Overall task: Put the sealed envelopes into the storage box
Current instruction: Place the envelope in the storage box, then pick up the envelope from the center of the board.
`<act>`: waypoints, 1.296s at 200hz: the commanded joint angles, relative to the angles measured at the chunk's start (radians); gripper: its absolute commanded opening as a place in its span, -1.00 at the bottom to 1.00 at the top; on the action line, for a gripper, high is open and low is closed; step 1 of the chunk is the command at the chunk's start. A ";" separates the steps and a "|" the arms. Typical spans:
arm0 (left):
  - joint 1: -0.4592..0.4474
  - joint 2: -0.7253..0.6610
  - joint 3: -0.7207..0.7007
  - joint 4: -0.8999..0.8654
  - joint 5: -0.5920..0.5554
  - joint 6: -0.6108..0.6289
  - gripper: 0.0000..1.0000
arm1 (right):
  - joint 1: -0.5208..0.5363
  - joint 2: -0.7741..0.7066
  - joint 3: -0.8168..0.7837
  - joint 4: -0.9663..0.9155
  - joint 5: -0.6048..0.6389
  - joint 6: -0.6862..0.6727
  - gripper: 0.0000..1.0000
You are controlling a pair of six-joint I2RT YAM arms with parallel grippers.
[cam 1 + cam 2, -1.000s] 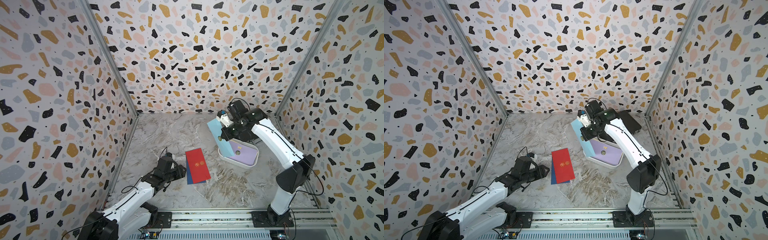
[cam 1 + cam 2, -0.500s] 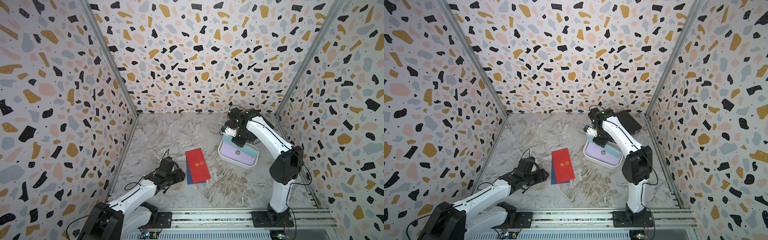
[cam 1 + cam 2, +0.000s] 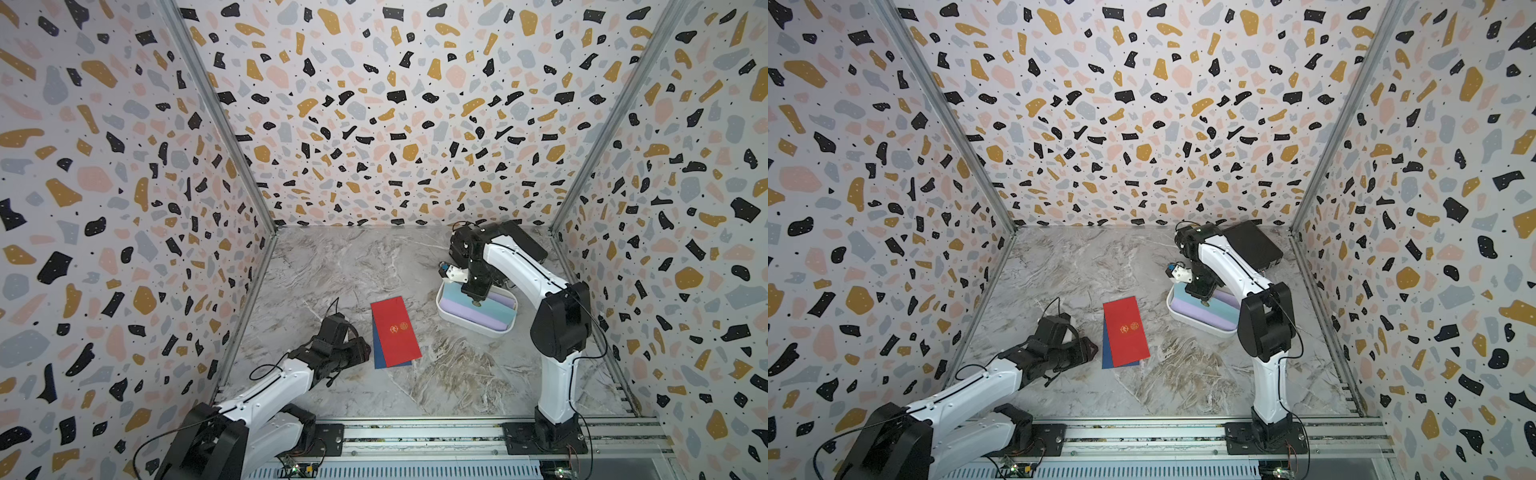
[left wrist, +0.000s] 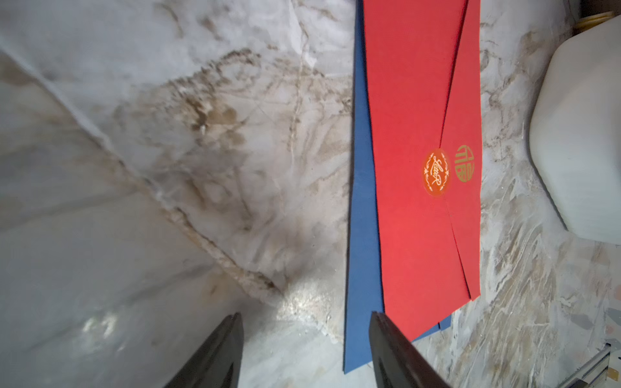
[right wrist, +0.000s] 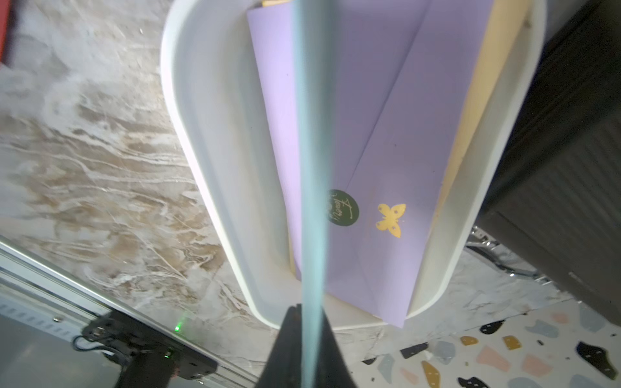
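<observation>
Right wrist, gold butterfly on lilac envelope, apparently unseen from above

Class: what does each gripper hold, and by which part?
The right gripper pinches the light blue envelope by one edge, over the storage box. The left gripper holds nothing.

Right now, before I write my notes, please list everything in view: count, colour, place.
Red paper envelope with round seal: one, red, on the marbled grey tabletop, atop the blue one.
Dark blue paper envelope: one, blue, under the red one.
Flat black case: one, black, far back corner.
White plastic storage box: one, white, in front of the case.
Lilac paper envelope: one, lilac, flat in the box.
Cream paper envelope: one, cream, under the lilac one.
Light blue paper envelope: one, light blue, edge-on over the box.
Left pincer: one, black, open, near the blue envelope.
Right pincer: one, black, closed on the light blue envelope.
</observation>
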State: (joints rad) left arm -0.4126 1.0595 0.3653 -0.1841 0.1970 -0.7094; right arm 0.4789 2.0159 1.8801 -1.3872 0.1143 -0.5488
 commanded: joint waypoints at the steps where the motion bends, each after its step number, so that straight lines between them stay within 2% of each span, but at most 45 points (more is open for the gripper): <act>1: 0.003 -0.003 0.012 0.030 0.005 0.015 0.28 | 0.002 -0.001 -0.007 -0.004 0.054 0.007 -0.49; 31: 0.003 -0.007 0.012 0.031 0.007 0.017 0.28 | 0.001 0.003 0.004 0.027 0.118 0.032 -0.31; 90: 0.003 -0.001 0.017 0.031 0.007 0.018 0.29 | -0.014 -0.039 0.074 0.088 0.223 0.129 -0.25; 117: 0.003 0.013 0.031 0.029 0.016 0.025 0.28 | -0.016 -0.177 0.018 0.235 0.242 0.214 -0.24; 146: 0.003 0.042 0.069 0.034 0.031 0.047 0.28 | -0.019 -0.407 -0.220 0.563 0.278 0.407 -0.24; 149: 0.003 0.046 0.073 0.034 0.034 0.048 0.27 | -0.020 -0.430 -0.251 0.599 0.274 0.436 -0.18; 157: 0.002 0.062 0.088 0.037 0.040 0.057 0.26 | -0.020 -0.487 -0.321 0.667 0.268 0.527 0.17; 163: 0.003 0.076 0.099 0.039 0.044 0.061 0.25 | -0.021 -0.523 -0.364 0.698 0.240 0.597 0.44; 168: 0.003 0.090 0.109 0.042 0.049 0.062 0.25 | -0.022 -0.549 -0.402 0.720 0.177 0.636 0.49; 181: 0.003 0.136 0.136 0.054 0.074 0.066 0.18 | -0.022 -0.603 -0.492 0.792 -0.044 0.693 0.39; 191: 0.003 0.174 0.161 0.060 0.096 0.070 0.14 | -0.022 -0.621 -0.561 0.851 -0.183 0.811 0.29; 204: 0.003 0.222 0.189 0.075 0.115 0.073 0.06 | -0.006 -0.609 -0.618 0.890 -0.344 0.924 0.25; 218: 0.002 0.268 0.219 0.085 0.116 0.077 0.01 | 0.044 -0.568 -0.639 0.882 -0.394 1.017 0.17; 241: 0.003 0.343 0.268 0.095 0.131 0.092 -0.09 | 0.174 -0.463 -0.605 0.831 -0.404 1.020 0.16; 259: 0.003 0.399 0.292 0.097 0.133 0.103 -0.14 | 0.231 -0.371 -0.572 0.808 -0.412 1.060 0.10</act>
State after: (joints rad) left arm -0.4126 1.4059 0.6155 -0.1192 0.3084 -0.6384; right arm 0.6346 1.5795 1.2602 -0.5568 -0.2070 0.4007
